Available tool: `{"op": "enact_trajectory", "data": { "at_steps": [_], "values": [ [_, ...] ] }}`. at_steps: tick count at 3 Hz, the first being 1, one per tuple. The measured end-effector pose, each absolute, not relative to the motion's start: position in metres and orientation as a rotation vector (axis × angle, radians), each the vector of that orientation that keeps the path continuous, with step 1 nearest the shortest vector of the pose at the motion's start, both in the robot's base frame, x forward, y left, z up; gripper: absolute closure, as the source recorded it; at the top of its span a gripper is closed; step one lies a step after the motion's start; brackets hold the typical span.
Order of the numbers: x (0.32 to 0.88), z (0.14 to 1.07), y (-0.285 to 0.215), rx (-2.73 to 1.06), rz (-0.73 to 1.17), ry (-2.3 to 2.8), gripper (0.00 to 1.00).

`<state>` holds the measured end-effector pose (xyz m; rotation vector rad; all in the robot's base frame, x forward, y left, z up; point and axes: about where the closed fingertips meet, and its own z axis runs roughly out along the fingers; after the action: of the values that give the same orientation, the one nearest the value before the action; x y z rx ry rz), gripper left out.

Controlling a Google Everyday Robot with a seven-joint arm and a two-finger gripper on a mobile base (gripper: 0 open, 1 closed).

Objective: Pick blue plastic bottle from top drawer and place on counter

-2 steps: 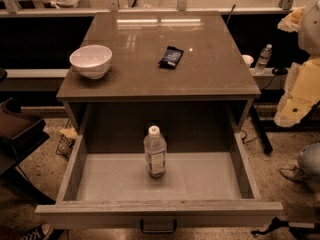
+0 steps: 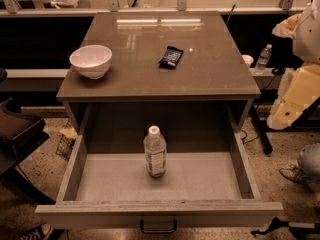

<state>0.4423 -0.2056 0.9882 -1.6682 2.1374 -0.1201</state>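
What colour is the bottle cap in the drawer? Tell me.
White cap, blue plastic bottle, in the top drawer; camera view. Hand partly in view.

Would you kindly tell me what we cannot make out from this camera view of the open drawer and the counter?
- The pincer: not wholly in the camera view; its pale shapes show at the right edge, cut off by the frame.
- Label of the blue plastic bottle in the top drawer: too small to read.
- Dark packet on the counter: print too small to identify.
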Motion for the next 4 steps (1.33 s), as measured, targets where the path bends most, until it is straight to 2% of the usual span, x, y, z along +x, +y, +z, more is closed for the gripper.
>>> {"op": "enact_trajectory", "data": {
  "at_steps": [3,4],
  "values": [
    [0.457,0.890,-0.165,-1.597,0.239,1.795,0.00],
    [0.455,0.889,-0.159,-1.641,0.235,1.716,0.00]
  ]
}}
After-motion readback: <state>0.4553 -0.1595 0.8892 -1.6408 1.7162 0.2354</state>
